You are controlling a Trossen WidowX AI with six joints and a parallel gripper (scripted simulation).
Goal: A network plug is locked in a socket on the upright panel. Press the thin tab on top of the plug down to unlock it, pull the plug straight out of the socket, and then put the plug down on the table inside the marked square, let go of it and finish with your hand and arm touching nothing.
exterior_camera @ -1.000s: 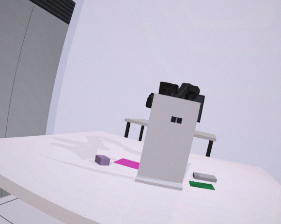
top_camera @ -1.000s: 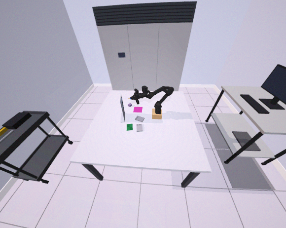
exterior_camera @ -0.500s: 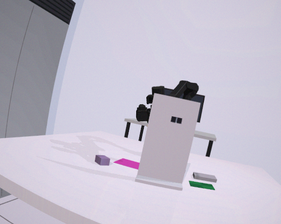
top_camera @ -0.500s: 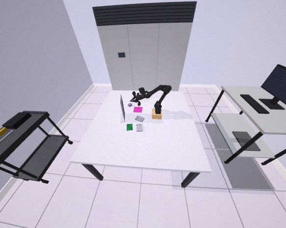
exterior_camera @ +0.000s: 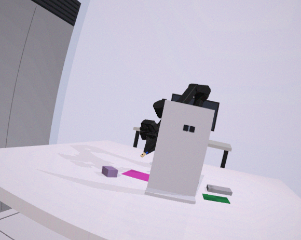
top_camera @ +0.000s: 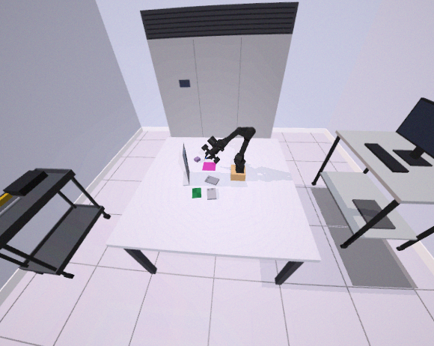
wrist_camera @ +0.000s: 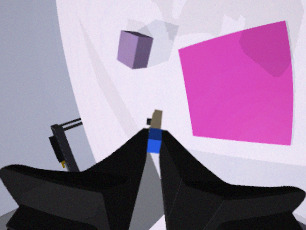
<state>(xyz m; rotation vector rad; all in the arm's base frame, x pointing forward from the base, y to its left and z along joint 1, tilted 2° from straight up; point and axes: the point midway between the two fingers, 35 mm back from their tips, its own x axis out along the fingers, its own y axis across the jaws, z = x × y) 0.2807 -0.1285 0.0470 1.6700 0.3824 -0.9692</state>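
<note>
My gripper [top_camera: 206, 157] [exterior_camera: 147, 152] [wrist_camera: 154, 134] is shut on the plug. The plug [exterior_camera: 142, 155] [wrist_camera: 154, 145] has a blue body and a tan front end that sticks out past the fingertips, with a small dark piece at its side. It is out of the socket, in the air above the table, tilted downward. The upright panel [top_camera: 185, 162] [exterior_camera: 182, 161] stands apart from it; its socket face is mostly hidden. A flat magenta square [top_camera: 209, 166] [exterior_camera: 136, 175] [wrist_camera: 240, 90] lies on the table, to the right of the plug in the wrist view. A smaller green square [top_camera: 196, 192] [exterior_camera: 216, 198] lies farther off.
A purple block [top_camera: 197, 159] [exterior_camera: 109, 171] [wrist_camera: 134, 49] stands near the magenta square. A grey flat box [top_camera: 212, 180] lies between the magenta square and another pale grey box [top_camera: 211, 193], which is beside the green square. The arm stands on an orange base block [top_camera: 238, 175].
</note>
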